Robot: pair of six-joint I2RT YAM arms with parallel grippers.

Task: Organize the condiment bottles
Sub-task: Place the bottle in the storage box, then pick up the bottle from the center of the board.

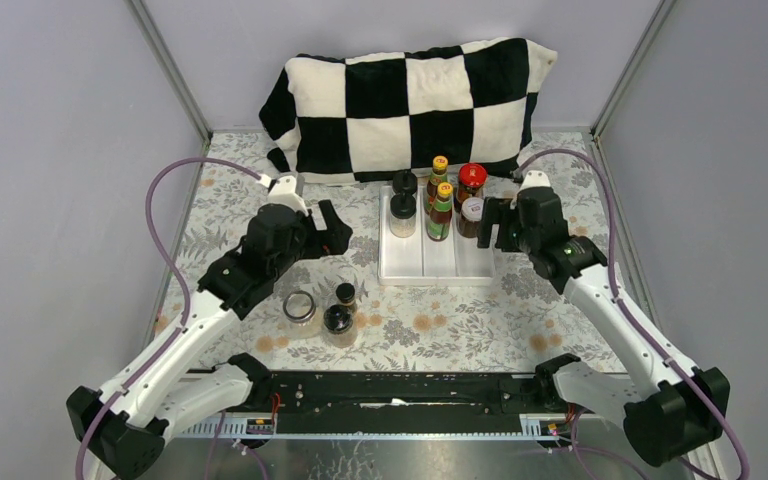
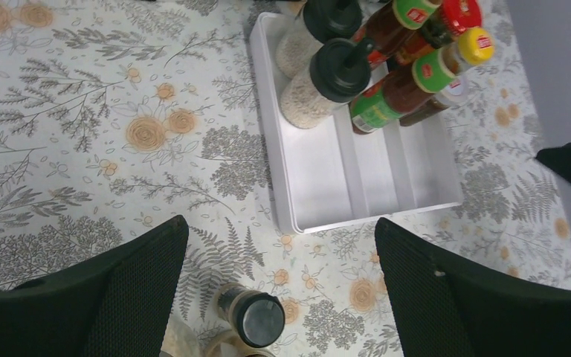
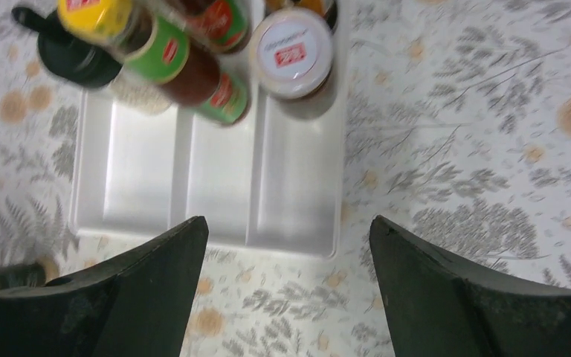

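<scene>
A white tray [image 1: 438, 268] holds two black-capped spice jars [image 1: 402, 214], two yellow-capped sauce bottles [image 1: 440, 208], a red-lidded jar [image 1: 471, 180] and a white-lidded jar [image 1: 472, 214], all at its far end. On the cloth left of the tray stand a squat clear glass jar [image 1: 300, 307] and two black-capped jars [image 1: 345, 295] [image 1: 338, 322]. My left gripper [image 1: 332, 232] is open and empty above the cloth, just left of the tray; one black-capped jar [image 2: 256, 316] lies below it [image 2: 279, 230]. My right gripper [image 1: 492, 226] [image 3: 288, 223] is open and empty, above the tray's near right corner [image 3: 320, 245].
A black-and-white checkered pillow [image 1: 410, 105] lies against the back wall behind the tray. Grey walls close in the left, right and back. The near halves of the tray's three lanes [image 3: 215, 178] hold nothing. A floral cloth [image 1: 460, 325] covers the table.
</scene>
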